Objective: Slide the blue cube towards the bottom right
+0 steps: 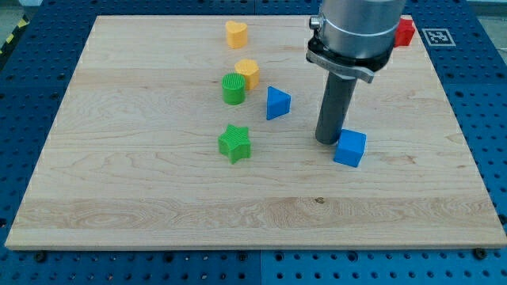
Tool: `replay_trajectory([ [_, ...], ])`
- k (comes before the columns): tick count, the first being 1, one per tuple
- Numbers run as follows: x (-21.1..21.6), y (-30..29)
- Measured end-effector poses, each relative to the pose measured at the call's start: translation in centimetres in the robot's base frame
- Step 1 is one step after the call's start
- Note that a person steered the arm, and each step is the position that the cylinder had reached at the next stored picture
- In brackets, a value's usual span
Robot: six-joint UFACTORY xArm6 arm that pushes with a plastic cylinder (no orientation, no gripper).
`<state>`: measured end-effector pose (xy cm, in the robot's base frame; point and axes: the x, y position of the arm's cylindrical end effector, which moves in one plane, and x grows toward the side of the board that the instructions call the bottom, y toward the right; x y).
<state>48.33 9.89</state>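
The blue cube (350, 148) lies on the wooden board (158, 198), right of the middle. My tip (328, 140) stands on the board just at the cube's left side, touching or nearly touching its upper left edge. The rod rises from there to the arm's grey housing at the view's top.
A blue triangular block (277, 103) lies left of the rod. A green cylinder (234, 89) and a yellow block (248, 73) stand close together further left. A green star (234, 143) lies below them. A yellow heart-like block (236, 34) is near the top. A red block (405, 30) sits at the top right edge.
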Motion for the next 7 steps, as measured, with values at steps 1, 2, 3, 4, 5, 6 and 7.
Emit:
replay_trajectory([
  [1, 1.4, 1.7],
  [2, 1.4, 4.2],
  [3, 1.8, 5.4],
  [4, 2.5, 5.5],
  [5, 2.5, 6.5],
  [6, 2.8, 7.3],
  [7, 3.5, 7.8],
])
